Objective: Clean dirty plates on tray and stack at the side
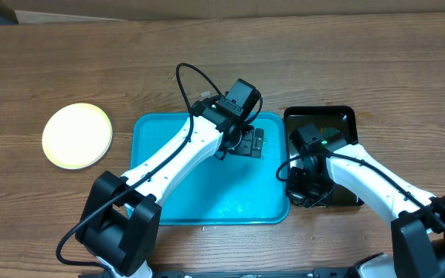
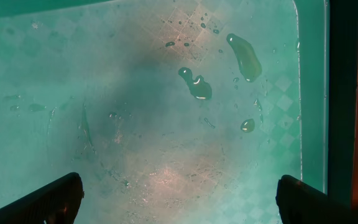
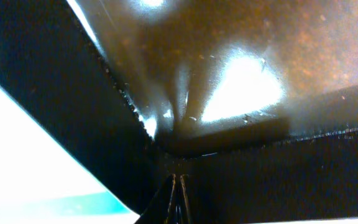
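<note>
The turquoise tray (image 1: pixel 207 177) lies mid-table with no plate on it. Its floor is wet, with droplets (image 2: pixel 195 84) in the left wrist view. A pale yellow plate (image 1: pixel 77 136) sits on the table to the tray's left. The white plates do not show; I cannot tell whether they lie beneath it. My left gripper (image 1: pixel 247 144) hangs over the tray's far right part, with its jaws (image 2: pixel 179 199) wide open and empty. My right gripper (image 1: pixel 306 188) is low over the black tray (image 1: pixel 338 120), with its fingers (image 3: pixel 178 199) pressed together on nothing.
The narrow black tray stands against the turquoise tray's right side, and its glossy floor (image 3: pixel 241 81) fills the right wrist view. Wooden table surrounds both trays. The turquoise tray's right rim (image 2: pixel 312 93) shows in the left wrist view.
</note>
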